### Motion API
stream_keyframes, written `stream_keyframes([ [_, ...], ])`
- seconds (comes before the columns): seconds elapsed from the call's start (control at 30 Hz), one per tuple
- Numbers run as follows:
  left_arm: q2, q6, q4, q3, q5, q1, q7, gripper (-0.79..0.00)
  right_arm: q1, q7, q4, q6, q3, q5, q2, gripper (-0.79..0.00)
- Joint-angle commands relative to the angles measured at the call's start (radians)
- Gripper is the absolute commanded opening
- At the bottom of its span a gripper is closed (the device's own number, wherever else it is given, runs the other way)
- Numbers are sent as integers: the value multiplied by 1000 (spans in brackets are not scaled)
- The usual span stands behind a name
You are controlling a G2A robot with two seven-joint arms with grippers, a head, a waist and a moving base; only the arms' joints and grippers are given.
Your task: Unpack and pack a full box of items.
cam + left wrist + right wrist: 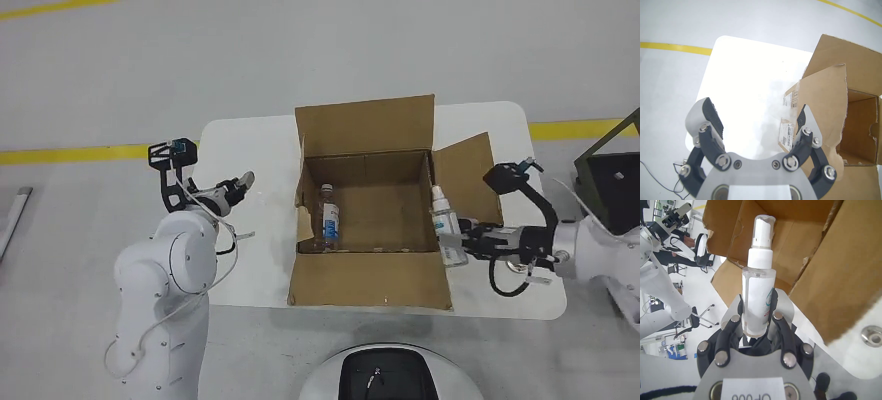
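Note:
An open cardboard box (370, 215) stands on the white table (250, 150), flaps spread. A clear bottle with a blue label (328, 217) lies inside along the box's left wall. My right gripper (455, 243) is at the box's right wall, shut on a clear spray bottle (758, 291) with a white pump and clear cap; the spray bottle (443, 222) is held at the rim. My left gripper (757, 115) hangs open over the table left of the box (829, 106), nothing between its fingers. In the top view the left gripper (240, 185) is beside the table's left part.
The table's left half (745, 79) is bare. The box's right flap (470, 180) angles outward near the right arm. A yellow floor line (70, 153) runs behind the table. A dark unit (612, 180) stands at the far right.

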Motion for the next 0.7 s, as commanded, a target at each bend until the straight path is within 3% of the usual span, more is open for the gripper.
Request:
stream_keyframes([
  [0.0,0,0,0,0,0,0,0,0,36,-14,22,27,-66,-17,-4,-785],
  [0.43,0,0,0,0,0,0,0,0,36,-14,22,27,-66,-17,-4,-785],
  [0.67,6,-3,39,-60,41,53,57,0,49,-169,37,36,-127,-6,-17,-785],
])
